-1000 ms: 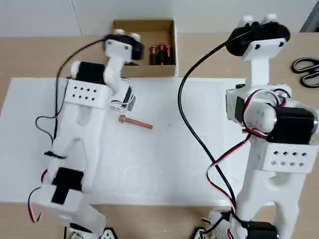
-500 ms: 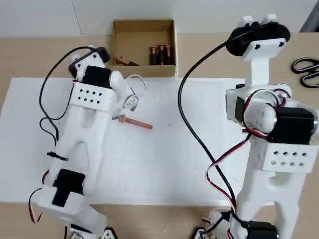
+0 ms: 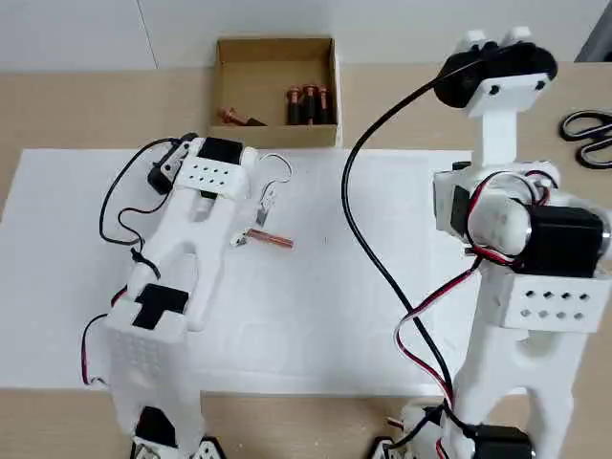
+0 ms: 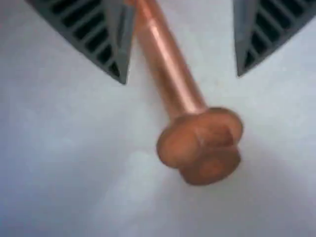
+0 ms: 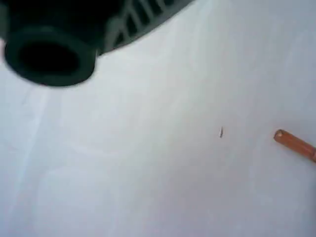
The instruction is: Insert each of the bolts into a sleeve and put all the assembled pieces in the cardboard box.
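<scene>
Left gripper [image 3: 252, 223] [image 4: 181, 76]: lowered to the white sheet [image 3: 325, 316], fingers [image 4: 94, 34] spread, nothing pinched. Bolt [image 3: 274, 239] [image 4: 197, 143] [image 5: 296, 144]: copper, lying flat on the sheet, shaft running between the spread fingers and closer to one of them, head just past the tips. Box [image 3: 275, 43]: cardboard, beyond this gripper, off the sheet; holds assembled pieces [image 3: 308, 103], three side by side, one apart. Right gripper [image 5: 123, 24]: above the sheet, well apart from the bolt; black sleeve [image 5: 49, 57] right against it, but whether it is clamped cannot be told. Scissors [image 3: 588, 134]: on the table, out past the right arm.
</scene>
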